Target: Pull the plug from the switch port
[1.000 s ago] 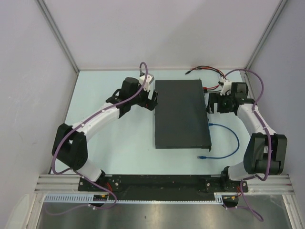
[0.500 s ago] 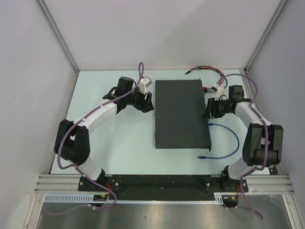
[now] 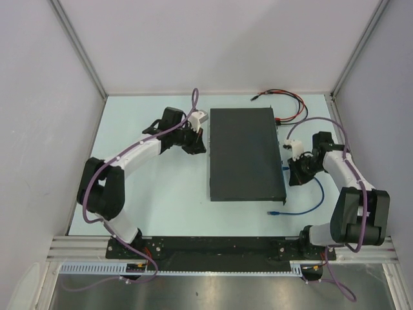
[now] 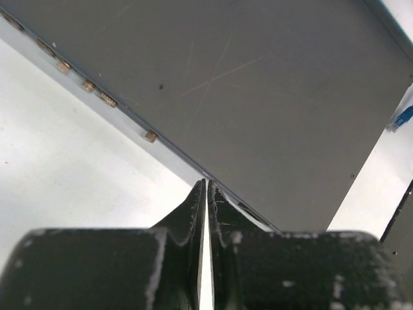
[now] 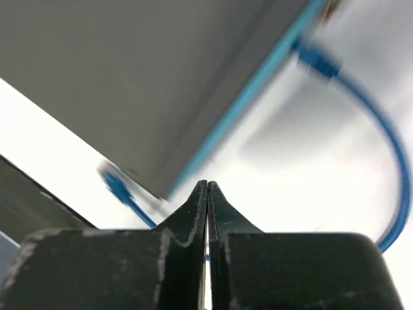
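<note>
Now, fingers pressed together on nothing, the right gripper [image 5: 206,187] hovers near the switch [image 5: 129,77], by its bluish edge where the blue plug [image 5: 315,59] is seated. The left gripper [image 4: 206,187], likewise closed empty, sits at the opposite edge. Best open right, straddle the plug, pull straight out.

Both grippers have closed. The left gripper [image 4: 206,188] and the right gripper [image 5: 206,188] stood wide open a second ago, and each now has its fingers pressed together with nothing between them. The right gripper has moved along the right edge of the switch [image 3: 245,152], from beside its middle toward the arm bases. It now sits just beside the blue plug [image 3: 284,168] of the blue cable [image 3: 321,194]. The left gripper has moved slightly along the switch's left edge.
</note>
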You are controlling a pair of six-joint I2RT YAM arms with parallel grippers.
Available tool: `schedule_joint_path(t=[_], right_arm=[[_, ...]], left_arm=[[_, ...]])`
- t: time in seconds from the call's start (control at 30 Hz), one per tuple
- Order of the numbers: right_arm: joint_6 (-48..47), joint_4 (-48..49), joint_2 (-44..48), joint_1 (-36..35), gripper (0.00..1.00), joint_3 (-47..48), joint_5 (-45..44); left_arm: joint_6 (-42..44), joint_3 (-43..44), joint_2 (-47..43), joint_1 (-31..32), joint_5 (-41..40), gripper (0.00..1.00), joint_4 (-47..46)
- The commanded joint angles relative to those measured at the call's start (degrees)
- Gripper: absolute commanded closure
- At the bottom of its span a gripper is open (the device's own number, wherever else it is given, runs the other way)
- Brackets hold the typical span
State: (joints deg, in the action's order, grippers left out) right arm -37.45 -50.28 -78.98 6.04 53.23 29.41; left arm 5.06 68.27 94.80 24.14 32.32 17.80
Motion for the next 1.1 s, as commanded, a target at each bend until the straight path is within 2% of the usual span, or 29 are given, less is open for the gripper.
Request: schedule_joint_path(t=[0.0, 0.17, 0.3, 0.57, 0.77, 0.93, 0.97, 1.0, 1.07], right_arm=[[-9.6, 1.5, -3.5, -0.3, 1.00, -3.6, -10.0], [-13.3, 4.5, -8.3, -3.8, 1.00, -3.8, -8.6], [-16.0, 3.3, -10.3, -13.5, 1.00, -3.8, -3.4], [-13.4, 6.9, -15.0, -28.8, 1.00, -1.0, 0.7], [-11.9, 4.0, -20.4, -29.3, 1.00, 8.0, 1.1], [-8.4, -1.2, -12.1, -26.9, 1.00, 12.8, 4.7], [-7.0, -1.1, -10.1, -24.8, 1.00, 12.9, 5.1], [-3.9, -0.4, -7.0, -22.9, 0.92, 13.0, 6.4], [1.0, 3.5, -4.9, -19.4, 0.69, 13.0, 7.9]], left_arm=[[1.2, 0.3, 1.3, -0.1, 2.1, 0.93, 0.7], [1.2, -0.9, 0.1, -0.2, 1.6, 0.93, -0.3], [1.6, -1.7, -1.0, -1.6, 1.5, 0.93, 0.4], [1.1, -5.2, -3.0, -6.5, 1.2, 0.94, -0.7], [2.9, -5.9, -5.0, -8.2, 0.8, 0.94, 0.4], [5.2, -4.7, -4.3, -8.3, 1.6, 0.90, 0.8], [5.2, -4.3, -4.0, -8.2, 2.3, 0.87, 0.9], [5.3, -3.2, -3.2, -8.2, 4.6, 0.82, 0.9], [5.4, -2.1, -2.3, -8.1, 6.8, 0.72, 0.7]])
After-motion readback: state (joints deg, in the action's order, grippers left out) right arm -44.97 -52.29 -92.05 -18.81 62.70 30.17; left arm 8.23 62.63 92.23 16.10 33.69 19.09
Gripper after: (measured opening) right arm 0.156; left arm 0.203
